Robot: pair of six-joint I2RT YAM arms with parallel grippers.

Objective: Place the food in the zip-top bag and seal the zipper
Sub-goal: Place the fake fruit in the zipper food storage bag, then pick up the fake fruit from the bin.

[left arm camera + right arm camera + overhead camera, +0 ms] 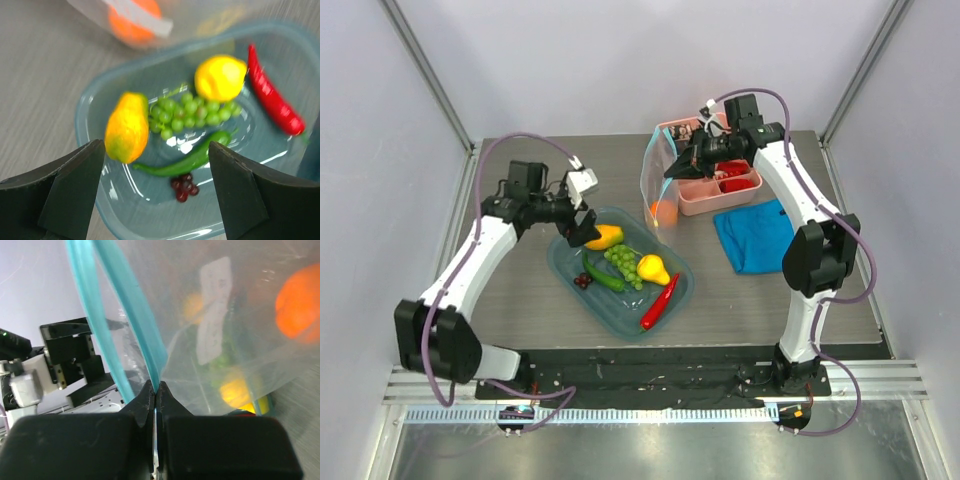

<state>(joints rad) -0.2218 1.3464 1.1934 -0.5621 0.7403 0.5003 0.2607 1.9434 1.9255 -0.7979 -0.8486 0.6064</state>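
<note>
Yellow-orange mango (126,127) sits ahead of spread left jaws; right jaws pinch zipper (137,315)

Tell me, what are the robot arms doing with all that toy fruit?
They are packing it into a clear zip-top bag. The right gripper pinches the bag's blue zipper and holds it upright; the orange is already inside. The left gripper hovers open over the teal tray, nearest the mango. The grapes, pear, two chilies and cherries also wait there.
</note>
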